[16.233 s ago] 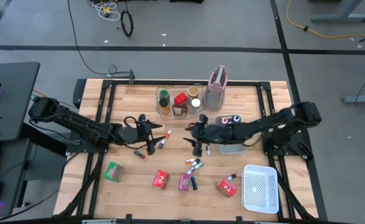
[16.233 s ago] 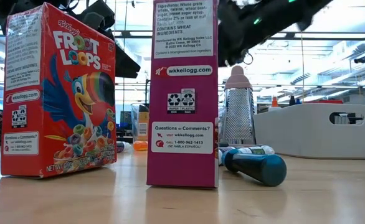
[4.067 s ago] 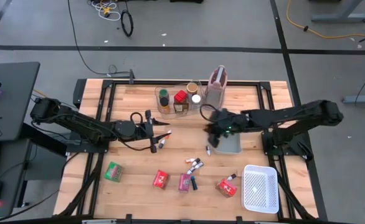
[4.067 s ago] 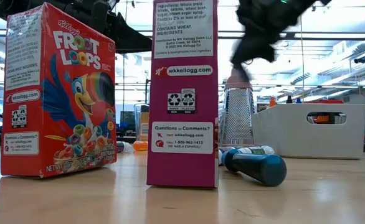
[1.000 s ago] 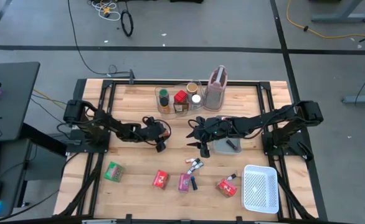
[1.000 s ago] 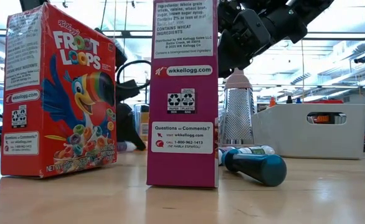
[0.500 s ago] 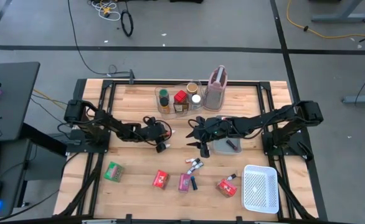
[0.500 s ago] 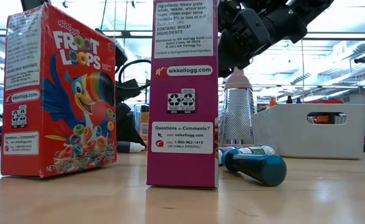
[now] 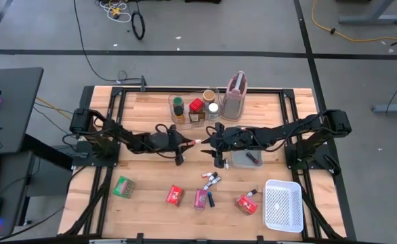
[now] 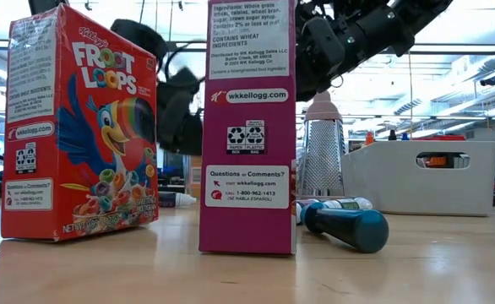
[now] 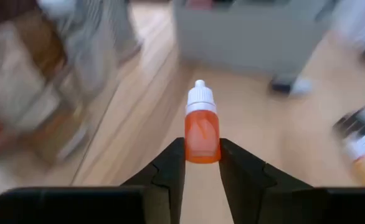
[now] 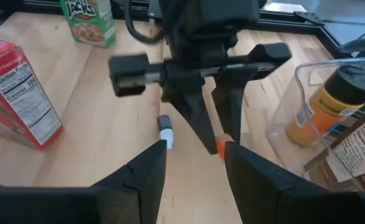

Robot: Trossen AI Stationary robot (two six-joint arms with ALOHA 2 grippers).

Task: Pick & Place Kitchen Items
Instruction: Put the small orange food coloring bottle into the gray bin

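Observation:
My left gripper (image 9: 188,143) hangs above the table's middle, shut on a small orange bottle (image 11: 201,127) with a white cap. Its cap (image 9: 196,142) points at my right gripper (image 9: 207,148), which stands open right opposite with nothing between its fingers (image 12: 192,155). The right wrist view shows the orange bottle (image 12: 222,146) in the left gripper's fingers. Another small bottle (image 12: 164,134) lies on its side on the table below them. More small bottles (image 9: 212,179) and red, pink and green packets (image 9: 175,196) lie toward the near edge. My left gripper pinches the orange bottle's bottom end (image 11: 201,150) between its two fingers. The fingers come about level from the table's left and lie along the bottle. The bottle sticks out past the fingertips, cap forward, lifted clear of the table.
A clear bin (image 9: 195,108) with spice jars and a pinkish jug (image 9: 236,95) stand at the far middle. A grey tray (image 9: 242,161) with a small bottle in it lies under the right arm. A white mesh basket (image 9: 283,205) sits near right.
My left gripper has shut on the orange bottle, risen and tipped up from pointing down to nearly level, bringing the bottle clear of the table toward my right gripper. The other small bottle stays on the table.

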